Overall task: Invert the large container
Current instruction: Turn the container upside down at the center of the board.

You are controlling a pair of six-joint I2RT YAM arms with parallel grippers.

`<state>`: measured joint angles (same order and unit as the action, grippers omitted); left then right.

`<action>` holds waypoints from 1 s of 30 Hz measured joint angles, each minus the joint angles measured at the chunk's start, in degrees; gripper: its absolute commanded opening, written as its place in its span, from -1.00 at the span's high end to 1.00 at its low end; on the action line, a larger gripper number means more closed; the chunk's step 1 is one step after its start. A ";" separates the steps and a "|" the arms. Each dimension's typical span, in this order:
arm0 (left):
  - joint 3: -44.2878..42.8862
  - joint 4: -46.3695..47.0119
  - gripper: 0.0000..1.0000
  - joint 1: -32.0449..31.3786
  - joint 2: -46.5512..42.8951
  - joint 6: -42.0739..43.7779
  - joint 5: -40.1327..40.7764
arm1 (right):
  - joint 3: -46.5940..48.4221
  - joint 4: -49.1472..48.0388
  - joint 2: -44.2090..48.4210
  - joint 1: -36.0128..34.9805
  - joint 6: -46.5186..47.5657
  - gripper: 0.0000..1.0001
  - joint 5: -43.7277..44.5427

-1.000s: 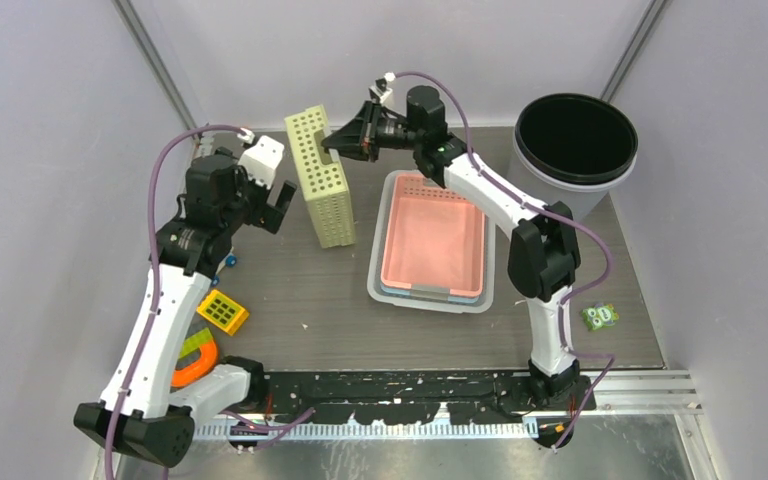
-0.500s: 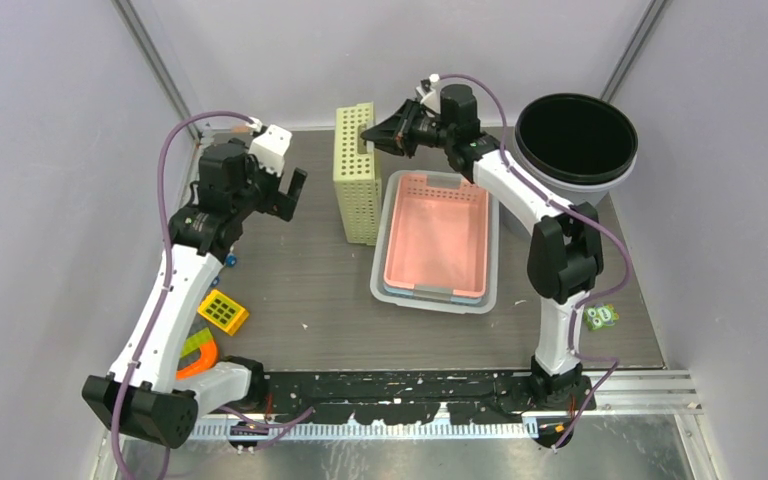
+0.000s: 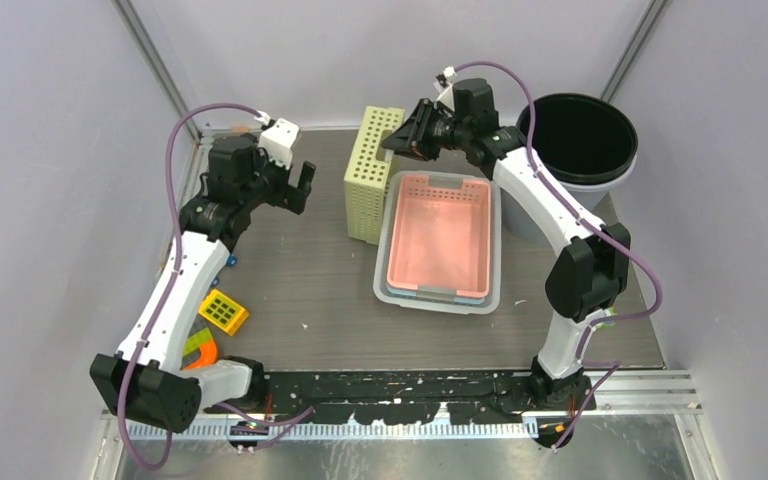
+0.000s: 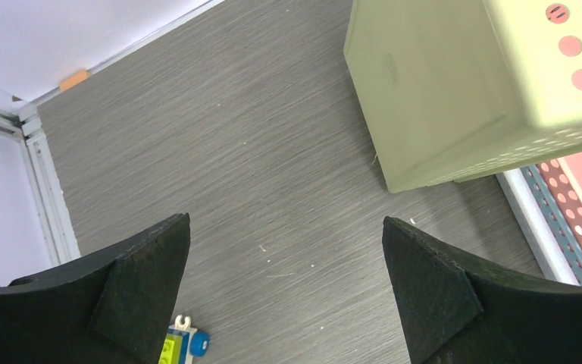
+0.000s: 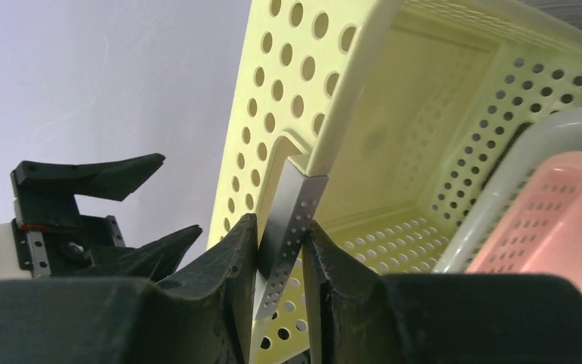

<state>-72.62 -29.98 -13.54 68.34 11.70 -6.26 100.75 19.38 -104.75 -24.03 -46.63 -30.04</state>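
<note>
The large container (image 3: 368,190) is a pale yellow-green perforated basket. It stands on edge left of the pink tray, its open side facing right. My right gripper (image 3: 401,140) is slightly open around the basket's upper wall. In the right wrist view that wall (image 5: 424,114) sits loosely between the right gripper's (image 5: 281,225) tips. My left gripper (image 3: 296,190) hangs open to the left of the basket, apart from it. In the left wrist view the left gripper (image 4: 286,224) is wide with bare table between its fingers, and the basket's base (image 4: 439,98) is ahead to the right.
A pink tray (image 3: 435,240) is nested in a grey tray (image 3: 385,272) mid-table. A black-lined bucket (image 3: 575,140) stands at the back right. A yellow block (image 3: 223,312) and an orange-green toy (image 3: 195,355) lie front left, a small green toy (image 3: 600,317) right. A tiny brick piece (image 4: 182,345) lies below the left finger.
The right gripper has carried the basket right. The left arm has followed rightward, still open.
</note>
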 measured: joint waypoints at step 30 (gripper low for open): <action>3.67 3.32 -0.99 0.02 0.63 -0.76 -0.81 | 8.74 29.16 -5.27 2.78 14.19 0.42 1.60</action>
<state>-68.95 -26.65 -13.52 68.97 10.94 -7.07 109.49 48.53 -110.02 -21.26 -32.45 -28.45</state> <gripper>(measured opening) 0.996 0.317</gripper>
